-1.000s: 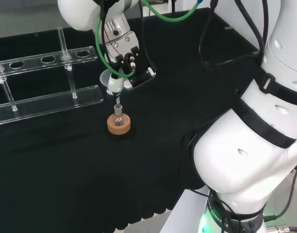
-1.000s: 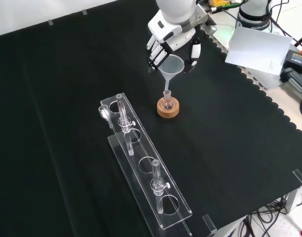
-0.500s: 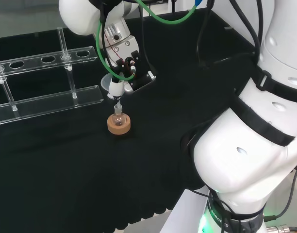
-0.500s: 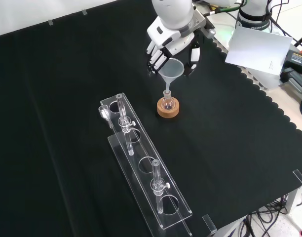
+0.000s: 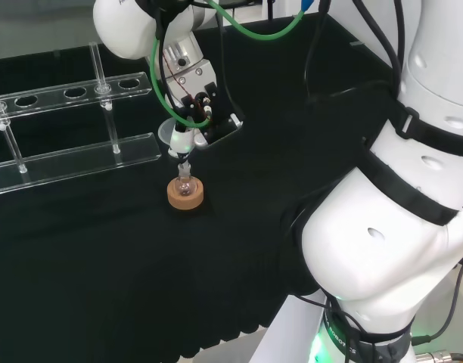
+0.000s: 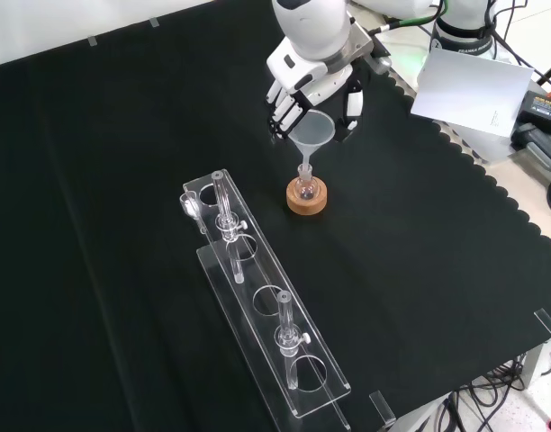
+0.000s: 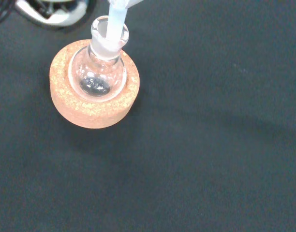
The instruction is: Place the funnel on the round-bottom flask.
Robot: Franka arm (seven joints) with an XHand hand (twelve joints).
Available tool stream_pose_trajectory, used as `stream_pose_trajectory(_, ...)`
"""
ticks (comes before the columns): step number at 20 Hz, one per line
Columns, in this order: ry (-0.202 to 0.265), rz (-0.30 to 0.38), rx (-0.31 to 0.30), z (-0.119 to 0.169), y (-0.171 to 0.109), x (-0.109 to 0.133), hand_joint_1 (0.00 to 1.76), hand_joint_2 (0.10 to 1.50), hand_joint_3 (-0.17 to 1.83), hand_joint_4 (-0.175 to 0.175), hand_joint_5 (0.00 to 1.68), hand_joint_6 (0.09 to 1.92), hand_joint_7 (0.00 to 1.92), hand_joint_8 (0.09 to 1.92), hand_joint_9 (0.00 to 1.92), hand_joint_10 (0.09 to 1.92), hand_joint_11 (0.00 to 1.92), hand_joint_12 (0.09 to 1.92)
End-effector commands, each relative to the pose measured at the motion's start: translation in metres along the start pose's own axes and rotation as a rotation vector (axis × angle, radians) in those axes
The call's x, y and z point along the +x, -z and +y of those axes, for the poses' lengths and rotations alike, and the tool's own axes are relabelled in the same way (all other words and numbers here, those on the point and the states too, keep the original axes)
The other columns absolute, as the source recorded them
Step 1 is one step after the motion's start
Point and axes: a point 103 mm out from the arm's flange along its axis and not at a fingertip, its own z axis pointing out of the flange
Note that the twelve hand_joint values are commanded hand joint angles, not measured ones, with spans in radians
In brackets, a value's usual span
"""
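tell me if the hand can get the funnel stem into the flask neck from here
Probably yes: the hand holds the funnel right above the flask, its stem at the neck's mouth, nothing between.

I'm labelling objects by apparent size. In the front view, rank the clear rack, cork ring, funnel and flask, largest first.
1. clear rack
2. cork ring
3. funnel, close to the ring
4. flask

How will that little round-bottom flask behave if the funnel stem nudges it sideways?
Probably light: the flask is small, clear glass and looks empty. Its round bottom only sits in the cork ring, so it may rock or tip. The funnel, held by the hand, has its stem at the neck, adding leverage.
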Motion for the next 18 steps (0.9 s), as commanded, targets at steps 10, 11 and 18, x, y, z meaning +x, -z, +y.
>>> stream_pose_trajectory(10, 0.000, -0.014, 0.031, 0.011, -0.005, 0.003, 0.89, 0.72, 0.62, -0.014, 0.62, 0.28, 0.53, 0.62, 0.82, 0.46, 0.62, 1.25)
stream_pose_trajectory(11, 0.001, -0.016, 0.034, 0.014, -0.007, 0.005, 0.89, 0.72, 0.62, -0.014, 0.62, 0.28, 0.53, 0.62, 0.82, 0.46, 0.62, 1.25)
stream_pose_trajectory(18, 0.007, -0.010, 0.026, 0.018, -0.011, 0.007, 0.89, 0.72, 0.62, -0.014, 0.62, 0.29, 0.53, 0.62, 0.82, 0.46, 0.62, 1.25)
